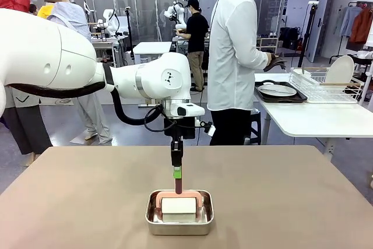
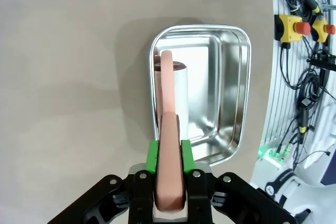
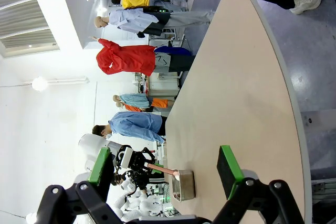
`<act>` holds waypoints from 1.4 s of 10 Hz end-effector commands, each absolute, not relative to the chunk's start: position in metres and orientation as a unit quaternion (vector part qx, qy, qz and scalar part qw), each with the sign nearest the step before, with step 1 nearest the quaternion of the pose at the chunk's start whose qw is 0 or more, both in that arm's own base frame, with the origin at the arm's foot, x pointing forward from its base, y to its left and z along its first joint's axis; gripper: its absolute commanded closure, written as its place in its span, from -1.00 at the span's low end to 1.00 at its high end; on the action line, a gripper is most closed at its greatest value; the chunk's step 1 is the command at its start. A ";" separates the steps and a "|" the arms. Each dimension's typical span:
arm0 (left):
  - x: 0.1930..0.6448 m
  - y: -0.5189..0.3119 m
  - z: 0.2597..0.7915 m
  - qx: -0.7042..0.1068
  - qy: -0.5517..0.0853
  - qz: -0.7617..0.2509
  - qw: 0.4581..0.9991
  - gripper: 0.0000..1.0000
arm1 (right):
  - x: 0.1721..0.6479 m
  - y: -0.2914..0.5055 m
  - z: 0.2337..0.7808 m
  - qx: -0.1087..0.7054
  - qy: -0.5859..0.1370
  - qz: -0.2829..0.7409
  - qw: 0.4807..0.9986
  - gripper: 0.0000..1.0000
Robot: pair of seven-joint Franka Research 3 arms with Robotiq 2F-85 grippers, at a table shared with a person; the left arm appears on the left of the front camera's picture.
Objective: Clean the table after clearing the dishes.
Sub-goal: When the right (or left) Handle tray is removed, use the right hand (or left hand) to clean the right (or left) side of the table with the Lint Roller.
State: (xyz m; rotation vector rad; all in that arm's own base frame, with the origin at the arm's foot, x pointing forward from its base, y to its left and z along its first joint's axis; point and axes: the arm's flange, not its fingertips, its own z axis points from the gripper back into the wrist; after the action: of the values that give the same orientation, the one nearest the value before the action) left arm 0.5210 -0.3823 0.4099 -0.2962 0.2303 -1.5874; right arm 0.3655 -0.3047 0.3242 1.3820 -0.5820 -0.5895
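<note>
The taupe table (image 1: 291, 202) is bare except for a small steel pan (image 1: 175, 229) near its front edge. My left gripper (image 1: 177, 170) hangs straight above the pan, shut on the pink handle (image 2: 168, 129) of a cleaning tool whose white head (image 1: 178, 206) rests inside the pan (image 2: 231, 87). My right gripper (image 3: 164, 164) is open with nothing between its green pads (image 3: 229, 164), off the table's side and looking along the tabletop (image 3: 236, 77). The dishes are on a white side table: a white plate on a dark tray (image 1: 278, 91).
A person in a white shirt (image 1: 233, 51) stands past the far edge, turned toward the white side table (image 1: 315, 118). A wire dish rack (image 1: 326, 86) with an upright plate sits there. Emergency-stop boxes and cables (image 2: 299, 24) hang beyond the table's front edge.
</note>
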 end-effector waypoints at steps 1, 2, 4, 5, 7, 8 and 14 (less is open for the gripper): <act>0.521 -0.386 0.416 -0.139 0.113 -0.702 0.689 1.00 | 0.364 -0.304 0.328 0.619 -0.262 -0.265 0.691 -1.00; 0.519 -0.386 0.418 -0.137 0.116 -0.700 0.691 1.00 | 0.364 -0.304 0.328 0.619 -0.262 -0.265 0.691 -1.00; 0.505 -0.384 0.446 -0.127 0.095 -0.667 0.728 0.88 | 0.364 -0.304 0.328 0.619 -0.262 -0.265 0.691 -1.00; 0.494 -0.376 0.469 -0.119 0.068 -0.648 0.750 0.88 | 0.364 -0.304 0.328 0.619 -0.262 -0.265 0.691 -1.00; 0.477 -0.336 0.522 -0.105 0.025 -0.568 0.816 0.88 | 0.364 -0.304 0.328 0.619 -0.262 -0.265 0.691 -1.00; 0.473 -0.312 0.542 -0.099 -0.013 -0.530 0.842 0.88 | 0.364 -0.304 0.328 0.619 -0.262 -0.265 0.691 -1.00; 0.476 -0.155 0.531 -0.204 -0.136 -0.098 0.964 0.88 | 0.364 -0.304 0.328 0.619 -0.262 -0.265 0.691 -1.00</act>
State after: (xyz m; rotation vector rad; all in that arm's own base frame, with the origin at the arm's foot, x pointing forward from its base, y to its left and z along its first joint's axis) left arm 0.4946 -0.1470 0.5492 -0.3820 -0.2200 -0.3223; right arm 0.3651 -0.3053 0.3245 1.3815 -0.5834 -0.5902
